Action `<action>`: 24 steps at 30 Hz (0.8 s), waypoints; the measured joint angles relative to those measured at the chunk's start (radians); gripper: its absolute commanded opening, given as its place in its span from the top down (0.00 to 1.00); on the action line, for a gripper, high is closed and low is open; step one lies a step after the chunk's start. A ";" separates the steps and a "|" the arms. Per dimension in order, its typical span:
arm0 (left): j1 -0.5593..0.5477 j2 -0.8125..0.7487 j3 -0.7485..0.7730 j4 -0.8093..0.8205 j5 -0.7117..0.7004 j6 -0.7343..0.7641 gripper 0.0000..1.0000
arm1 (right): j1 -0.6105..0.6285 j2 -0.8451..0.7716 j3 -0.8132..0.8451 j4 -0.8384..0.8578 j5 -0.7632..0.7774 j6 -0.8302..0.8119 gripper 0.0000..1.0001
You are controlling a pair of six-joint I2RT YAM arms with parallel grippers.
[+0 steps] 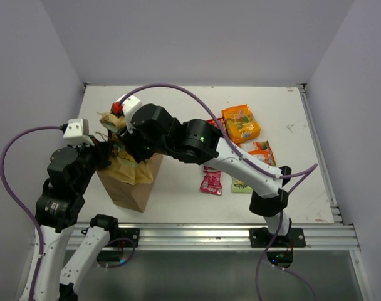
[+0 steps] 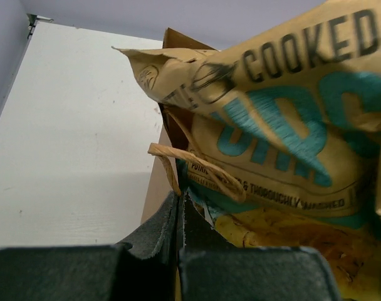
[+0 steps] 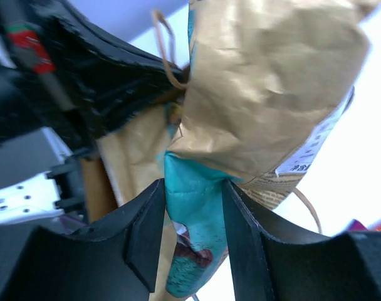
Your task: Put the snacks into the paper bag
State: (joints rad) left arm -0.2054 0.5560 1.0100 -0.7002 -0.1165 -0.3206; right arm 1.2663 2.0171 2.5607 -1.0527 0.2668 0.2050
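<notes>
Only the right wrist view shows right fingers (image 3: 143, 232) releasing one tan-blue chip bag (image 3: 272, 88). Left fingers (image 2: 153, 232) pinch the rim of one brown paper bag (image 1: 131, 188). Six smaller packets (image 1: 211, 182) dot the worktop (image 1: 178, 113).

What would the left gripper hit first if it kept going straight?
Likely the twisted handle of the paper bag, just past the left gripper; the chip bag sits behind. Depth unclear.

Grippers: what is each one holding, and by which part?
The right gripper is letting go of the chip bag's teal edge. The left gripper is shut on the rim of the paper bag, beside a handle.
</notes>
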 measured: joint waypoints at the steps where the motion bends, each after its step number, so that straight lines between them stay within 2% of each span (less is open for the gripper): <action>1: 0.000 0.000 0.000 -0.002 -0.001 0.000 1.00 | 0.000 0.002 -0.002 0.016 -0.023 0.005 0.55; 11: 0.000 0.000 0.000 0.001 -0.002 0.002 1.00 | 0.007 0.048 -0.001 0.185 -0.180 0.064 0.51; 24: 0.000 -0.007 0.000 -0.004 0.005 0.007 1.00 | 0.010 0.092 0.004 0.157 -0.063 0.059 0.48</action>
State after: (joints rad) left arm -0.2054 0.5491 1.0096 -0.7044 -0.1116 -0.3134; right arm 1.2762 2.1090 2.5645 -0.8955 0.2035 0.2638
